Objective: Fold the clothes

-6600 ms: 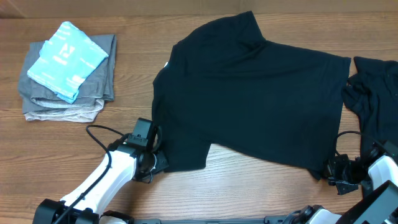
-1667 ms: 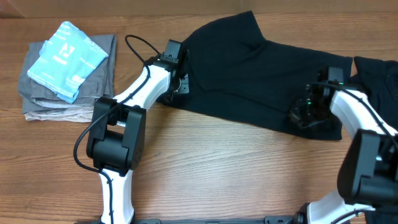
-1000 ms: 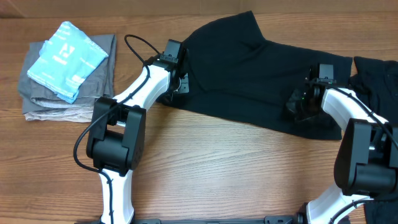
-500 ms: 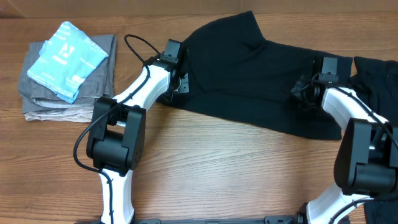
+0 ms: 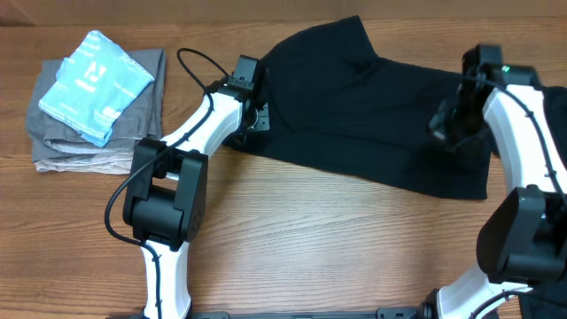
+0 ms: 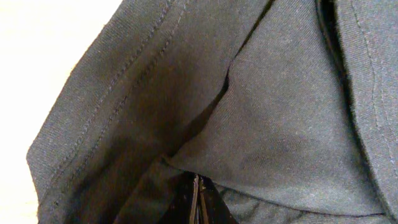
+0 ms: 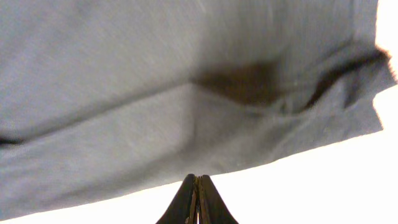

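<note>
Arms at a black shirt (image 5: 354, 106) on the tabletop (image 5: 310, 239).
The left pincer (image 6: 198, 188) pinches its edge; the right pincer (image 7: 197, 184), closed and empty, hangs over the other end.

I see the black T-shirt (image 5: 354, 115) as matt, soft knit cloth with stitched hems. The table (image 5: 337, 248) is smooth wood with a visible grain. The left arm's shell (image 5: 190, 133) looks like glossy white plastic. The grey folded garments (image 5: 146, 115) are matt cloth too.
</note>
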Controlling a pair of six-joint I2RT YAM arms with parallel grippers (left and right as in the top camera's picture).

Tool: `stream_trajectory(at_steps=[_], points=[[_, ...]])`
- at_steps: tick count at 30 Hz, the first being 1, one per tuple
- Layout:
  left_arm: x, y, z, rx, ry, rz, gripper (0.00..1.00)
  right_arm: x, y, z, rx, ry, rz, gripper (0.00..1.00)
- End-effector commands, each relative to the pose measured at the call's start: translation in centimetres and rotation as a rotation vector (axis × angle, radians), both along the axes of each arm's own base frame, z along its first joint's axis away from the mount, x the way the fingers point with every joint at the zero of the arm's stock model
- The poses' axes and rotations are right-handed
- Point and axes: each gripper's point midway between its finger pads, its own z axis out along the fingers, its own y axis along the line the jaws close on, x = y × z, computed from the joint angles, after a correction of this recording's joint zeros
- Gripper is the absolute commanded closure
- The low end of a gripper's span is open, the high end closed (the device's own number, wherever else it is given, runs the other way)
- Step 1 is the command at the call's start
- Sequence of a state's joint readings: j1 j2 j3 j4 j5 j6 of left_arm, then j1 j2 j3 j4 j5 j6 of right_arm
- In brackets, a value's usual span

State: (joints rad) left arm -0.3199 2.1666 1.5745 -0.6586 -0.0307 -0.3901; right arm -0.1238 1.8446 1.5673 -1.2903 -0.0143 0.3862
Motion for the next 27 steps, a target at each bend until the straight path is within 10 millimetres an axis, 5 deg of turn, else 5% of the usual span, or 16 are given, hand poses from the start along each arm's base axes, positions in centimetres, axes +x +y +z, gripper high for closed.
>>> stream_trajectory(at_steps=[1,6,12,18,27], points=[[0.3,0.3,-0.4,0.001,0.003,0.013,0.96,-3.1,-1.0,-4.0,-0.059,0.113,-0.076,0.96],[0.3,0.2,-0.4,0.001,0.003,0.013,0.96,-3.2,-2.1,-7.4,-0.105,0.075,-0.1,0.96],[0.2,0.3,-0.4,0.002,0.007,0.013,0.96,-2.8,-3.7,-9.2,-0.129,0.025,-0.139,0.96],[0.3,0.2,-0.4,0.001,0.002,0.013,0.96,-1.1,-6.5,-9.5,-0.172,-0.063,-0.201,0.96],[0.5,0.2,-0.3,-0.001,-0.006,0.013,0.96,3.6,-7.8,-8.3,-0.202,-0.268,-0.223,0.92]])
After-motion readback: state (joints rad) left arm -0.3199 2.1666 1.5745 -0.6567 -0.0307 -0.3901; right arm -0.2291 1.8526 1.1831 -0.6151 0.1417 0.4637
